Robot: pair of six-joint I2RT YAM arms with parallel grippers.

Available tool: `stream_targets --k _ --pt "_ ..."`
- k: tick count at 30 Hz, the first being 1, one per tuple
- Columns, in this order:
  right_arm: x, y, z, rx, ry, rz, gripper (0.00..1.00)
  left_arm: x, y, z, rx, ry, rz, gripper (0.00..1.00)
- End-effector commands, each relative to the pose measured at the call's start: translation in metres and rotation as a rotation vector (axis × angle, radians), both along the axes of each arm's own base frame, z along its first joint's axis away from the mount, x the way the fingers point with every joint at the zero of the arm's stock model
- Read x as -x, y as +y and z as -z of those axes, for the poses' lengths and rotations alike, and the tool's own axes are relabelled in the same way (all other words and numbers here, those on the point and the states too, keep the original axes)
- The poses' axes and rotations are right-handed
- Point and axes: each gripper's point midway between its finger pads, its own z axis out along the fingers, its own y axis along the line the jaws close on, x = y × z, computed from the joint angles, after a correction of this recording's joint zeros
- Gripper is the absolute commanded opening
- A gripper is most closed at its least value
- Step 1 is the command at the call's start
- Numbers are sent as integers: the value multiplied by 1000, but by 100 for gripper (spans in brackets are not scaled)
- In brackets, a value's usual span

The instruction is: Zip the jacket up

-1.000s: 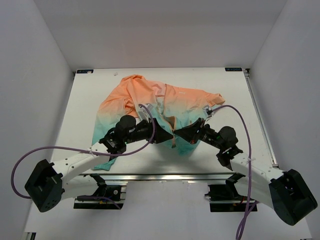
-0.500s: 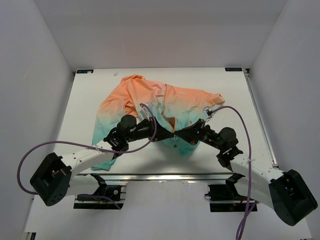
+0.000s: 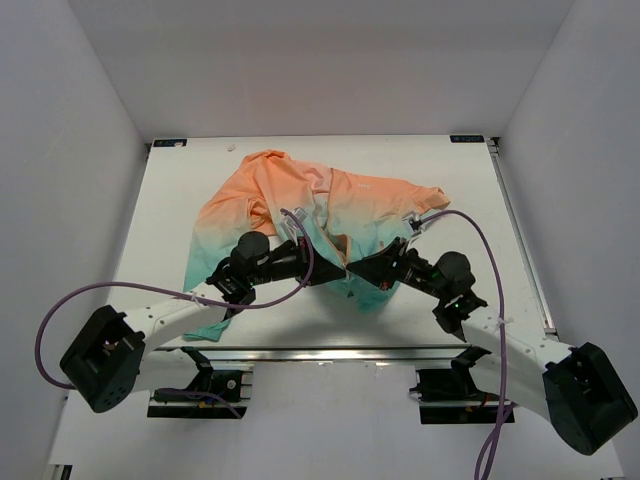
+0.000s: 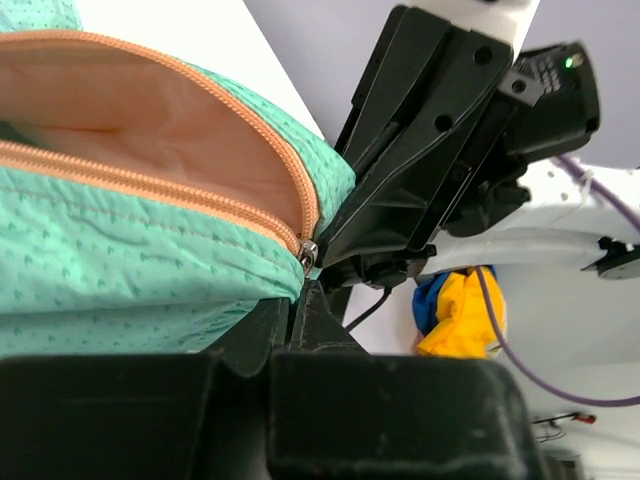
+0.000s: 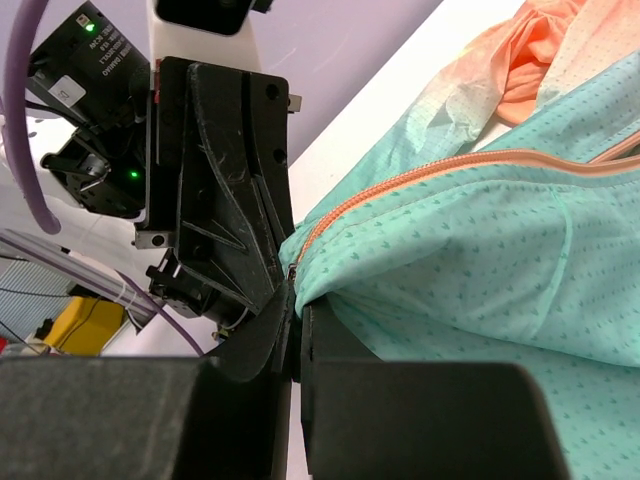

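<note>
Now the jacket point(image 3: 330, 205), lying on the worktop point(image 3: 175, 190), is held at its teal hem: the right tool point(image 5: 297, 295) is clamped on fabric beside the zipper point(image 5: 430, 170), and the left tool point(image 4: 303, 295) is pinched shut by the slider point(image 4: 310, 254), where it was open a second earlier. Next, the slider should be drawn toward the hood against a taut hem.

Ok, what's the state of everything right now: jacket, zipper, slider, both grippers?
jacket: crumpled on the table, front open.
zipper: undone, its two rows spread apart above the slider.
slider: at the bottom end, by the hem.
left gripper: shut, pinching the jacket just under the slider.
right gripper: shut on the teal hem beside the slider.
</note>
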Motion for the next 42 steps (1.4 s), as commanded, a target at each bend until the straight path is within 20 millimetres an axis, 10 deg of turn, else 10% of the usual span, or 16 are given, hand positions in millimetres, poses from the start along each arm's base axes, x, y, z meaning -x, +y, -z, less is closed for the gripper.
stream_targets --k 1,27,34,42 --pt "-26 -4 -39 -43 -100 113 0 30 4 7 -26 -33 148 0" --pt "-43 -3 -65 -63 -99 146 0 67 4 36 -125 3 309 0" --pt "-26 -3 -48 -28 -74 86 0 41 -5 10 -110 -31 188 72" --pt "-19 -9 -36 6 -49 91 0 26 2 -5 -46 -17 79 96"
